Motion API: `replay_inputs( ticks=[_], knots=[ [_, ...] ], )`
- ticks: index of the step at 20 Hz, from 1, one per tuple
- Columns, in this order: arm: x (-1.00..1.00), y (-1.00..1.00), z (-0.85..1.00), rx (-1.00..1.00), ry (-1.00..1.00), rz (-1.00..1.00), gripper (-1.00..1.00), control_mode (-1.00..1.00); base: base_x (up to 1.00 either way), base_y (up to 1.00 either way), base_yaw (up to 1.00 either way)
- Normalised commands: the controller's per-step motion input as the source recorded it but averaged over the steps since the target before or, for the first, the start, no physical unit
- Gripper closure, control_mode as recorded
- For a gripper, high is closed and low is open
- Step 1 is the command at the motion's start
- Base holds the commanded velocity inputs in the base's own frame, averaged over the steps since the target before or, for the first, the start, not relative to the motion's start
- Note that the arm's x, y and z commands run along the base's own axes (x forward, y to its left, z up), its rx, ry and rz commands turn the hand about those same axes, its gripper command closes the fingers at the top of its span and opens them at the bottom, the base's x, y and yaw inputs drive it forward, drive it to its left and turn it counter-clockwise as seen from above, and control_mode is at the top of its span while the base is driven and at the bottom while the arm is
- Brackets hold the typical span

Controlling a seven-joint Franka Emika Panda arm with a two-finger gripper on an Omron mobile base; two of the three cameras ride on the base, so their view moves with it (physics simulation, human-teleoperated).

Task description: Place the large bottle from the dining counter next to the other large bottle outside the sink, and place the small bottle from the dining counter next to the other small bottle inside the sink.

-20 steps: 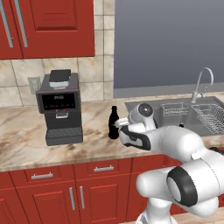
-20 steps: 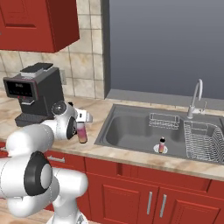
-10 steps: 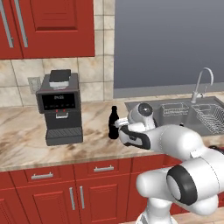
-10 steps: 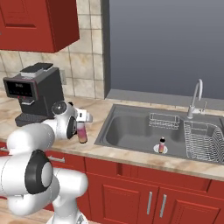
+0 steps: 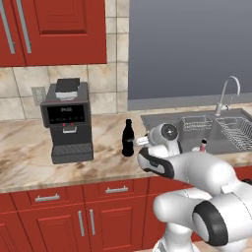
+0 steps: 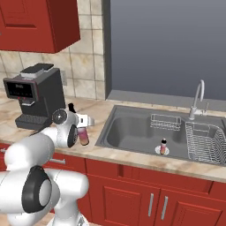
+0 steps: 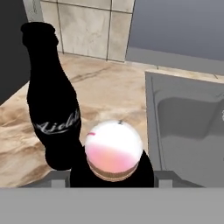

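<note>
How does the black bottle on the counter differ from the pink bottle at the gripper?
The black bottle is dark all over with pale lettering; the pink bottle is pink with a white cap. The black bottle stands free on the counter; the pink bottle sits between the jaws of the gripper. Both are upright, side by side left of the sink.

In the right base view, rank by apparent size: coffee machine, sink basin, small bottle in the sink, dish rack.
1. sink basin
2. coffee machine
3. dish rack, partly cut off at the frame edge, so unsure against the coffee machine
4. small bottle
</note>
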Motion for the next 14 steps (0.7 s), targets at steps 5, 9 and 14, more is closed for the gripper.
replay_inputs(
  ticks=[5,9,14],
  knots=[
    [0.0,-0.03,-0.13,0.0,0.0,0.0,-1.0,-1.0,0.0,0.0,0.0],
    [0.0,-0.12,0.0,0.0,-0.02,0.0,-1.0,-1.0,0.0,0.0,0.0],
    [0.0,-0.07,0.0,0.0,-0.01,0.01,-1.0,-1.0,0.0,0.0,0.0]
  ],
)
